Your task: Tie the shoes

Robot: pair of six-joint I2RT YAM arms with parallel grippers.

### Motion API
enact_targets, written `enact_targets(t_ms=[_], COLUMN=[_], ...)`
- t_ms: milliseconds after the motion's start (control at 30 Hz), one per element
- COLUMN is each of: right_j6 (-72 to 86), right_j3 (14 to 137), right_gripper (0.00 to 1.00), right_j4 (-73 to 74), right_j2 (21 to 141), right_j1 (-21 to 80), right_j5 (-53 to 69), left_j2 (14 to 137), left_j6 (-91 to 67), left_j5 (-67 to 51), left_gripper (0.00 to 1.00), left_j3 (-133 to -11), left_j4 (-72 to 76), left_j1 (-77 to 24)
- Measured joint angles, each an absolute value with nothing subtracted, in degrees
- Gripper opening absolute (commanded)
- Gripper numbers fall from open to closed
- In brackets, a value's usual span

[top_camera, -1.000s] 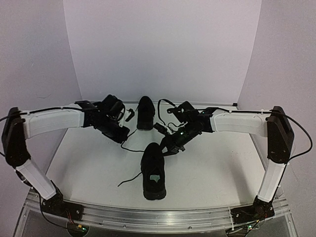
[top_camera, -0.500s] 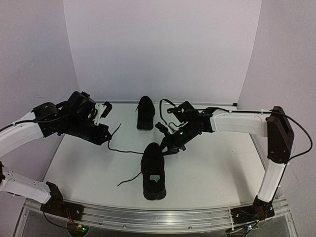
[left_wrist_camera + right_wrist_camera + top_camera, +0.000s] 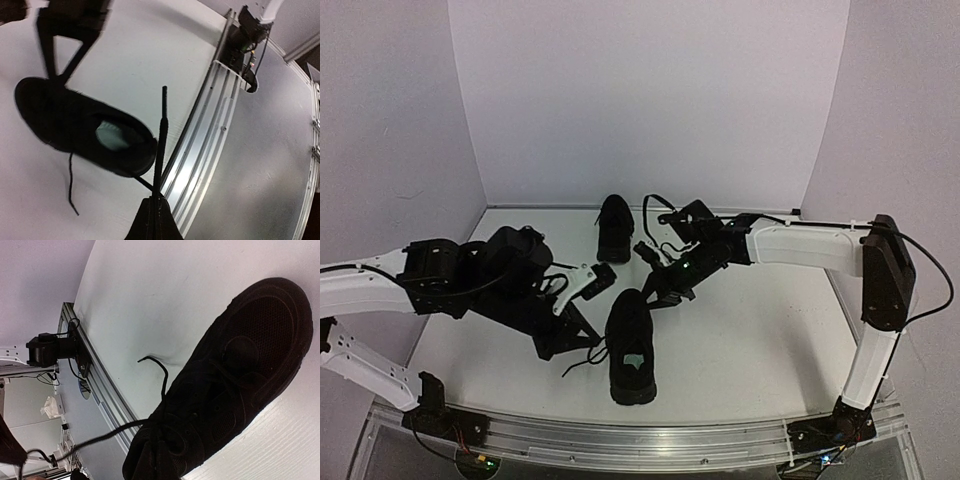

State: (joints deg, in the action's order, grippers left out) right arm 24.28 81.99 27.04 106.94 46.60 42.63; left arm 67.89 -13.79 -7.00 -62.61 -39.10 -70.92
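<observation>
left pincer (image 3: 155, 214) — pinching lace (image 3: 161, 135) of near shoe (image 3: 632, 350) | right pincer (image 3: 656, 292) — pressed together by its front end

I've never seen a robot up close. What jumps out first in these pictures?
A small black shoe sits untied in the middle of the table, with its twin farther back near the wall. Reaching in from the left, the left end effector pinches a thin lace from the near shoe. The right end effector is shut at that shoe's toe.
</observation>
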Motion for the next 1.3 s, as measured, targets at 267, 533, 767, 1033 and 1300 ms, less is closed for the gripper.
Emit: enact_targets(t_ms=[267, 533, 767, 1033, 1300], right_j6=[23.8, 23.2, 23.0, 23.0, 22.7], right_j3=[86.6, 86.0, 85.6, 85.6, 85.7], right_gripper=[0.0, 0.0, 0.0, 0.0, 0.0], right_j4=[26.9, 27.0, 27.1, 27.0, 27.1], right_j2=[108.1, 108.4, 108.4, 108.4, 108.4], right_j1=[46.0, 45.9, 45.9, 45.9, 45.9], right_j5=[43.5, 44.5, 44.9, 45.7, 47.1], left_j2=[88.2, 80.9, 63.2, 70.4, 92.5], left_j6=[-2.8, -6.3, -10.5, -6.6, 5.1], left_j5=[-12.8, -11.3, -6.8, -7.9, -10.5], left_gripper=[0.0, 0.0, 0.0, 0.0, 0.0], left_j3=[-69.8, -57.2, -48.6, -52.3, -66.2], left_j4=[-31.5, -22.7, -24.3, -24.1, -20.8], left_j1=[-77.0, -77.7, -77.7, -78.1, -79.8])
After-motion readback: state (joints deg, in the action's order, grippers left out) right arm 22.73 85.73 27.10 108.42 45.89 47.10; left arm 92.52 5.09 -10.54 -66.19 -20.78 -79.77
